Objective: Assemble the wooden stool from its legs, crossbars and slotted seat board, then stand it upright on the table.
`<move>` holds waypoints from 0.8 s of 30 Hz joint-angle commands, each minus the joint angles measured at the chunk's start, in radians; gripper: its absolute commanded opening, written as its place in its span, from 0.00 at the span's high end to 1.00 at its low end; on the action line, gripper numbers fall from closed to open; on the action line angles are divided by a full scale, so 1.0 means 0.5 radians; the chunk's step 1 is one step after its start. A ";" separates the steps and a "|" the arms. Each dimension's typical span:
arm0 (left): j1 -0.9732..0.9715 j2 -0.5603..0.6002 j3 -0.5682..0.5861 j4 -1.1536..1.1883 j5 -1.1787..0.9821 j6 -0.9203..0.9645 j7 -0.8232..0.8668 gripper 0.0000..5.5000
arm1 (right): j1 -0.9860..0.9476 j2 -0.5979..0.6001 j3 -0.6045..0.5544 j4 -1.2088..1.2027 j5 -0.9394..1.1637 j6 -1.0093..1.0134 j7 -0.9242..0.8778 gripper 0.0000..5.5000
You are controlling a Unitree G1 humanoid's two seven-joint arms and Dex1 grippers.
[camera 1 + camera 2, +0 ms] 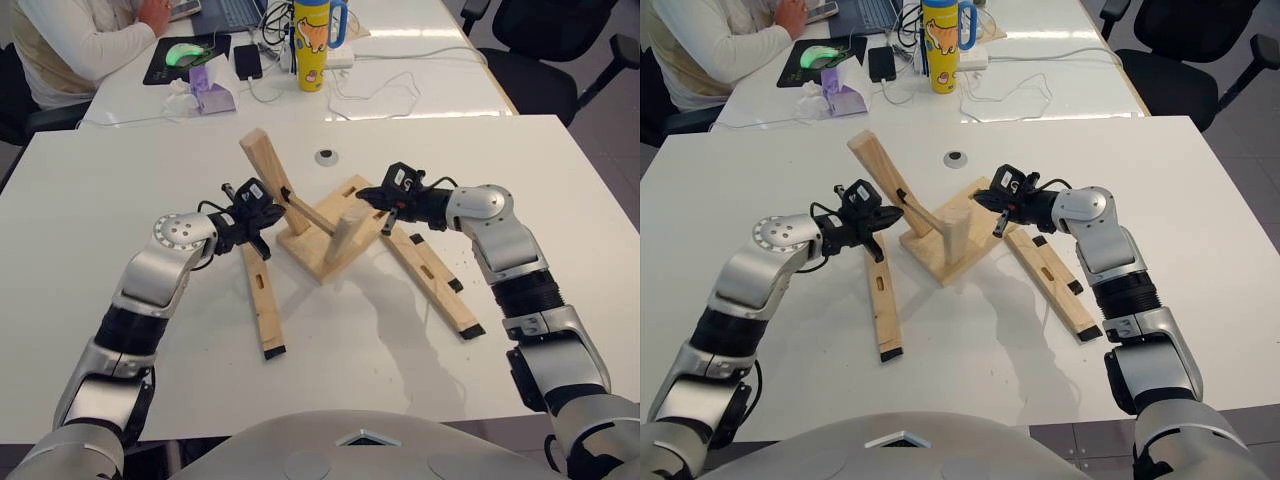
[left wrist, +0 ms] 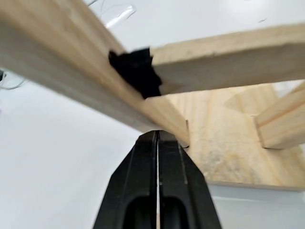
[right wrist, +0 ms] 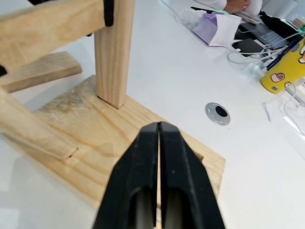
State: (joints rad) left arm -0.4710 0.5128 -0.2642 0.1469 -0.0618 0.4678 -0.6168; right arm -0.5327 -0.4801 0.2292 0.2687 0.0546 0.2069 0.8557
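The slotted seat board point(image 1: 312, 258) lies flat mid-table. A tilted leg point(image 1: 262, 160) and a shorter upright leg point(image 1: 348, 232) stand in it, joined by a crossbar point(image 1: 308, 214). My left gripper point(image 1: 274, 207) is shut, and its tip presses against the tilted leg point(image 2: 71, 62) just below the black tape on the crossbar's end. My right gripper point(image 1: 368, 197) is shut and empty, hovering over the board point(image 3: 119, 138) beside the upright leg point(image 3: 113, 52). Two loose slotted pieces lie flat, one point(image 1: 262, 300) left of the board and one point(image 1: 435, 272) to its right.
A cable grommet point(image 1: 325, 157) sits in the table behind the board. On the far desk are a yellow bottle point(image 1: 312, 45), a phone point(image 1: 247, 60), cables and a purple object point(image 1: 212, 95). An office chair stands at the back right.
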 commanded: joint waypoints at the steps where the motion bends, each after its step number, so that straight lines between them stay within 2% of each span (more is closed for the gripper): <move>1: -0.681 -0.181 -0.003 1.022 0.212 -0.593 0.143 1.00 | -0.097 0.050 -0.048 0.090 -0.049 0.011 -0.124 1.00; 6: -1.226 -0.380 0.220 1.742 0.144 -1.005 0.435 1.00 | -0.150 0.063 -0.017 0.255 -0.197 0.015 -0.337 1.00; 13: -1.204 -0.400 0.353 1.998 0.136 -1.191 0.490 1.00 | -0.300 0.003 0.024 0.768 -0.554 -0.107 -0.785 1.00; 16: -1.054 -0.379 0.370 1.945 0.155 -1.188 0.500 1.00 | -0.325 -0.022 0.058 0.925 -0.649 -0.169 -0.834 1.00; 19: -0.785 -0.330 0.364 1.685 0.144 -1.032 0.405 1.00 | -0.287 -0.040 0.118 0.963 -0.709 -0.211 -0.754 1.00; 24: -0.227 -0.232 0.310 0.944 0.081 -0.435 0.145 1.00 | -0.253 -0.032 0.138 1.012 -0.715 -0.235 -0.654 1.00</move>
State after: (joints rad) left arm -0.6975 0.3675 -0.0903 0.7876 0.0020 0.1054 -0.4783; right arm -0.6664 -0.4930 0.2925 0.7582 -0.2978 0.0963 0.5093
